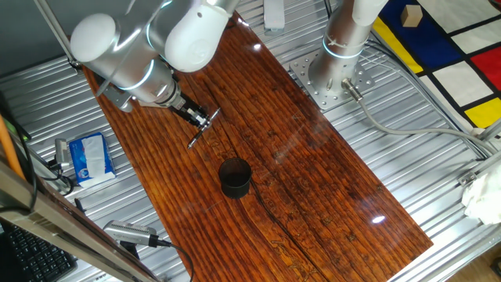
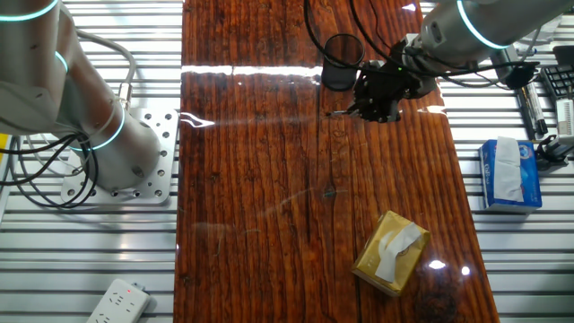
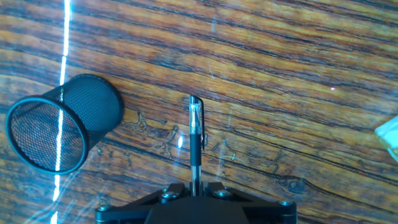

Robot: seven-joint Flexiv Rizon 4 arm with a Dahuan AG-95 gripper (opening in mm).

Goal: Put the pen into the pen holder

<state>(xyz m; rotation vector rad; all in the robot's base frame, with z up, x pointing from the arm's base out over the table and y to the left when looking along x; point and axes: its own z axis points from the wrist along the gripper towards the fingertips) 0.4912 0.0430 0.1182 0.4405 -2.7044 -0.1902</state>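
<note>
In one fixed view the black two-finger gripper (image 1: 203, 119) at the end of the white and silver arm hangs over the reddish-brown striped wooden board (image 1: 313, 172), its fingers closed on the thin dark-grey and silvery pen (image 1: 200, 132), which juts out slanted down and to the left from the fingertips, its lower tip clear above the board; the small black mesh cylindrical pen holder (image 1: 235, 178) stands upright on the board, near the pen and lower right of it, apart from it, and nothing shows inside it; a blue and white tissue pack (image 1: 88, 157) lies on the ribbed metal table off the board's left edge. In the other fixed view the gripper (image 2: 372, 100) sits just right of the pen holder (image 2: 342, 63) near the board's far end, and the pen (image 2: 344, 112) appears only as a short pale sliver poking left from the fingers; a gold tissue pack (image 2: 389, 253) with a white tissue sticking out lies well apart on the near part of the board. In the hand view the pen (image 3: 195, 144) runs straight out from between the closed fingers, with a clear barrel, a dark grip and a metal clip; the pen holder (image 3: 62, 130) lies to its left, its open mouth facing the camera and its mesh inside bare.
</note>
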